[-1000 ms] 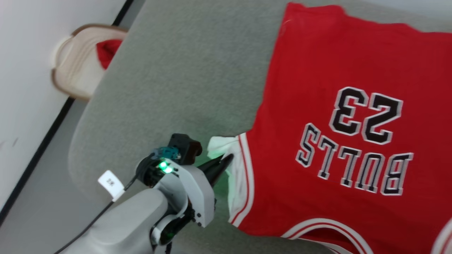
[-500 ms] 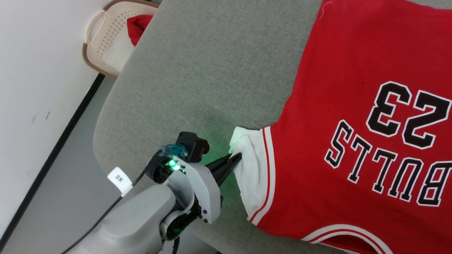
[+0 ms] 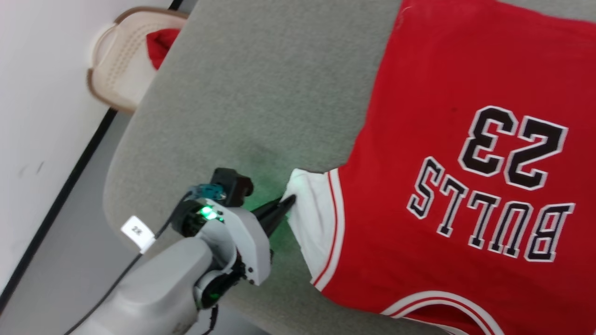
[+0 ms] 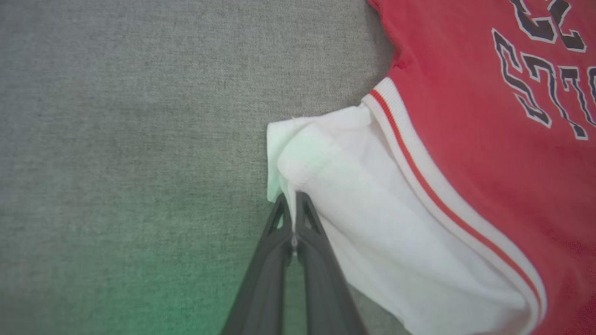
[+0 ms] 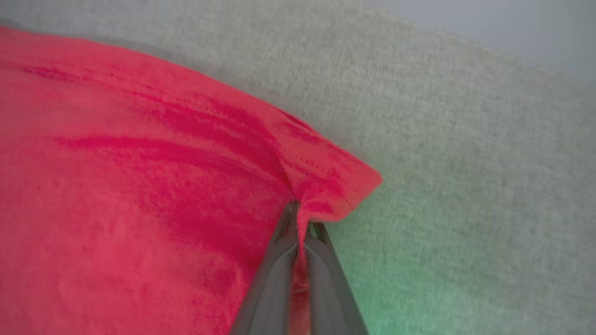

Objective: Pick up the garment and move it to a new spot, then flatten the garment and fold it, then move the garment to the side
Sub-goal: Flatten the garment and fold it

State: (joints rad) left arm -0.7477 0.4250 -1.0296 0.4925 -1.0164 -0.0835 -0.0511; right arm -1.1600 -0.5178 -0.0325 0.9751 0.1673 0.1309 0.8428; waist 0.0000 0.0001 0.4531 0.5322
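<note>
Beside the table (image 3: 242, 93), basket (image 3: 104, 70) holding red cloth (image 3: 158, 43), left tool (image 3: 289, 201) pinching garment (image 3: 442, 83) sleeve (image 3: 312, 223), right tool (image 5: 302, 215) pinching garment corner (image 5: 356, 184).

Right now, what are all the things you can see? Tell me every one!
jersey: one, red with black "BULLS 23", spread on the padded surface
sleeve: one, white, at the jersey's left side
padded surface: one, grey, under the jersey
basket: one, cream, beside the white wall, upper left in the head view
cloth: one, red, inside the basket
left gripper: one, dark, shut on the sleeve's edge
right gripper: one, dark, shut on a red corner of the jersey
</note>
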